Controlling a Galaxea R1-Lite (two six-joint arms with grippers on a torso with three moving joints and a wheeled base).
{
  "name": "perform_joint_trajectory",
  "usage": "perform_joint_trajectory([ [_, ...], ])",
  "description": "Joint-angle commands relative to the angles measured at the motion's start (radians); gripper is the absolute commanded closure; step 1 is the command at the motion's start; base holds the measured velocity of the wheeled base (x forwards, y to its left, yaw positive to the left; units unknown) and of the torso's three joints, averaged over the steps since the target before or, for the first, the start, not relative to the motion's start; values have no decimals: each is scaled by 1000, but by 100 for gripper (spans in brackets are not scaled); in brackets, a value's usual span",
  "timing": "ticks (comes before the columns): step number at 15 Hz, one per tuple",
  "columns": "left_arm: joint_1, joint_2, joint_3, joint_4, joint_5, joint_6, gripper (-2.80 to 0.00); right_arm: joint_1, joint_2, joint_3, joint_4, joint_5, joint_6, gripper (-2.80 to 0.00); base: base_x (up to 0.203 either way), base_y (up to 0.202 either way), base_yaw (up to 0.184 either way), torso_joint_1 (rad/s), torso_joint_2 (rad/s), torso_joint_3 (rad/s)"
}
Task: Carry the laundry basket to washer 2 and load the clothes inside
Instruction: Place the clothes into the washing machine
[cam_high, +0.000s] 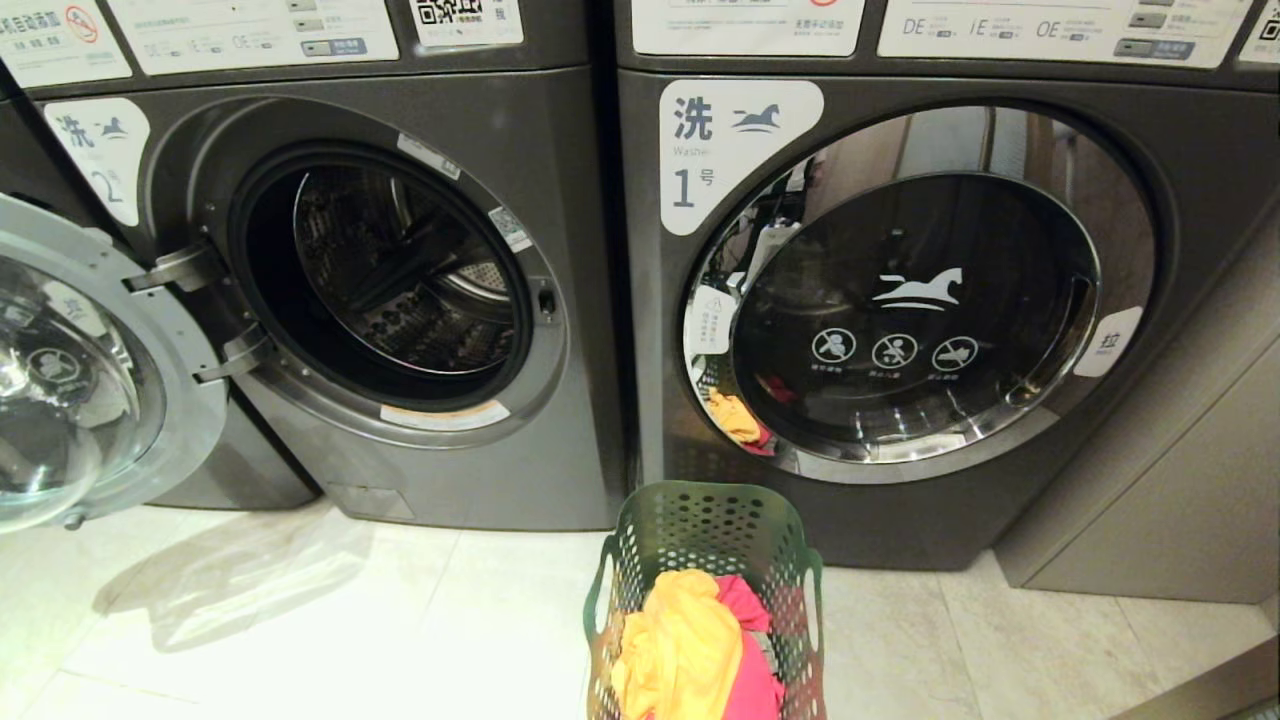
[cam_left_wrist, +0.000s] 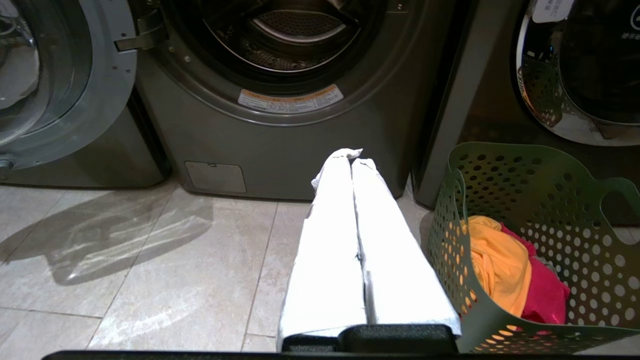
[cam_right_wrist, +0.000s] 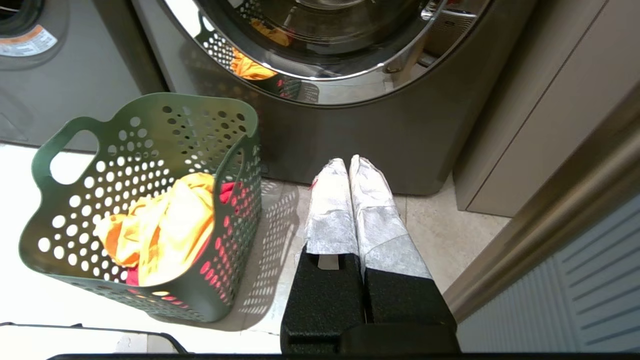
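The basket (cam_high: 705, 590) stood on the floor (cam_high: 330, 620) at the near middle of the scene, just in front of the gap between the 2 washers and nearer to washer 1 (cam_high: 900, 300). The clothes lay inside it: a yellow-orange garment (cam_high: 680, 645) on top and to the left, a pink-red garment (cam_high: 750, 650) under it and to the right. A bit of grey cloth could be made out at the right edge.

Washer 2 (cam_high: 400, 290) stood far left of the basket. Its door (cam_high: 90, 380) hung wide open to the left, and the drum (cam_high: 400, 270) inside was dark and held no cloth that could be seen. Washer 1, to the right, had its door shut; the glass mirrored the basket and the yellow garment.

The left gripper (cam_left_wrist: 351, 156) hung low over the floor, just left of the basket, its white-wrapped fingers pressed together and holding nothing. The right gripper (cam_right_wrist: 348, 162) hung just right of the basket in front of washer 1, likewise closed and empty. A beige cabinet (cam_high: 1150, 480) stood at the far right.
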Motion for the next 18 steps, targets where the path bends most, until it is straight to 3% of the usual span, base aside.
perform_joint_trajectory([
  [1,-1,3,40,0,1,0,0,-1,0,0,0,1,-1,0,1,136,-3,2,-2,-2],
  [18,-1,2,40,0,3,-1,0,-1,0,0,0,-25,27,0,0,194,-2,3,4,3],
])
